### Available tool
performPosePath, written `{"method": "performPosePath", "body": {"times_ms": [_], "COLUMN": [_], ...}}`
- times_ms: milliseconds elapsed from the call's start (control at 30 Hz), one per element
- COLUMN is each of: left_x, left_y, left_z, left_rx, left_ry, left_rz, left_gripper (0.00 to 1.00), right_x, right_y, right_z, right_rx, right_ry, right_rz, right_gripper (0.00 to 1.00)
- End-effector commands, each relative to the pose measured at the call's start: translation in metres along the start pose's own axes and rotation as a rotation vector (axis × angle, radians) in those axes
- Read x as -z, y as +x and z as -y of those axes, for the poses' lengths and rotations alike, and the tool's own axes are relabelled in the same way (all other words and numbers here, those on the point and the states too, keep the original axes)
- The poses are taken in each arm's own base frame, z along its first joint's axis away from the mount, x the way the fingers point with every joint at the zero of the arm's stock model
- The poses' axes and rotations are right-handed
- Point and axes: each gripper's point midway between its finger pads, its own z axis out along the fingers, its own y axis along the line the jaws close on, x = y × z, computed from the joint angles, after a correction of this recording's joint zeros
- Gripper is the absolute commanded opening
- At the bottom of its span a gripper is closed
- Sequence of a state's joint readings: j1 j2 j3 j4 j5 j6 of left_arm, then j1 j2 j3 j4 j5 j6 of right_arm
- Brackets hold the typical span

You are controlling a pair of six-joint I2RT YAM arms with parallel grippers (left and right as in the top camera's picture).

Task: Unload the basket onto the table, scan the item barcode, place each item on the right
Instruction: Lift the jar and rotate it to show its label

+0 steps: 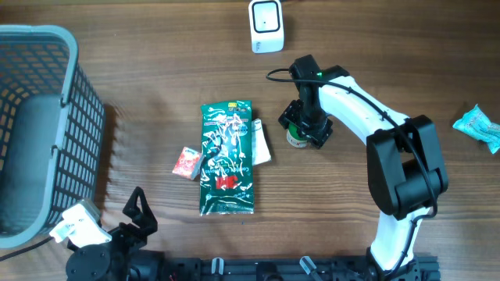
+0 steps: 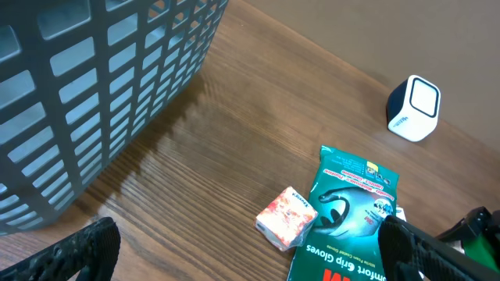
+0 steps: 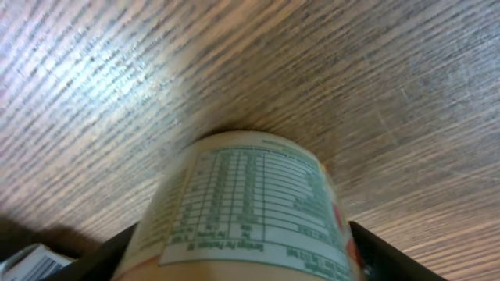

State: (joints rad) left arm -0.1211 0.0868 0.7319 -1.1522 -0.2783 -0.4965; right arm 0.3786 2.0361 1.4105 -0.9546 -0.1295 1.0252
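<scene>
Brown wood grain runs over the whole desk [image 1: 156, 47], and all the things lie on it. My right tool [image 1: 306, 123] stands over a small round container [image 1: 294, 139], right of the middle of the desk and below the white scanner [image 1: 266, 25], which is well apart from it at the far edge. In my right wrist view the container fills the lower part of the picture. Its label shows a table of fine print in green on pale ground, and a dark finger [image 3: 109, 254] shows at each side of it. The fingers are close against its sides, but if they press it or only stand beside it I cannot tell. The container seems to rest on the wood.

My left tool [image 1: 137, 209] is at the near left edge of the desk, just beside the grey basket [image 1: 82, 101]. Its fingers [image 2: 78, 254] are spread fully wide and hold nothing.

In the middle lies a long green glove packet [image 1: 226, 160], flat on the wood. A small red and white box [image 1: 186, 162] touches its left side. A white flat thing [image 1: 262, 144] shows from under its right side, near the container. A pale blue packet [image 1: 478, 127] lies far at the right edge.
</scene>
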Motion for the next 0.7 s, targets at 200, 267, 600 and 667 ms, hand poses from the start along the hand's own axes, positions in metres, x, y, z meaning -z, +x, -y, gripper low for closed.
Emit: {"method": "performPosePath", "body": {"times_ms": [200, 267, 600, 667], "left_x": [0.000, 0.000, 0.000, 0.000], "left_y": [0.000, 0.000, 0.000, 0.000], "left_z": [0.001, 0.001, 0.001, 0.001], "left_rx": [0.012, 0.012, 0.012, 0.012], "left_ry": [0.006, 0.006, 0.006, 0.006], "left_rz": [0.002, 0.002, 0.002, 0.002], "left_gripper": [1.00, 1.00, 1.00, 1.00], "right_x": [0.002, 0.001, -0.025, -0.018], "right_y": [-0.008, -0.010, 0.004, 0.014], "right_z": [0.007, 0.008, 0.004, -0.001], "right_rx": [-0.124, -0.184, -0.151, -0.081], "right_ry": [0.025, 0.027, 0.036, -0.002], "right_rz": [0.058, 0.068, -0.047, -0.119], "right_gripper": [1.00, 1.00, 0.59, 0.59]}}
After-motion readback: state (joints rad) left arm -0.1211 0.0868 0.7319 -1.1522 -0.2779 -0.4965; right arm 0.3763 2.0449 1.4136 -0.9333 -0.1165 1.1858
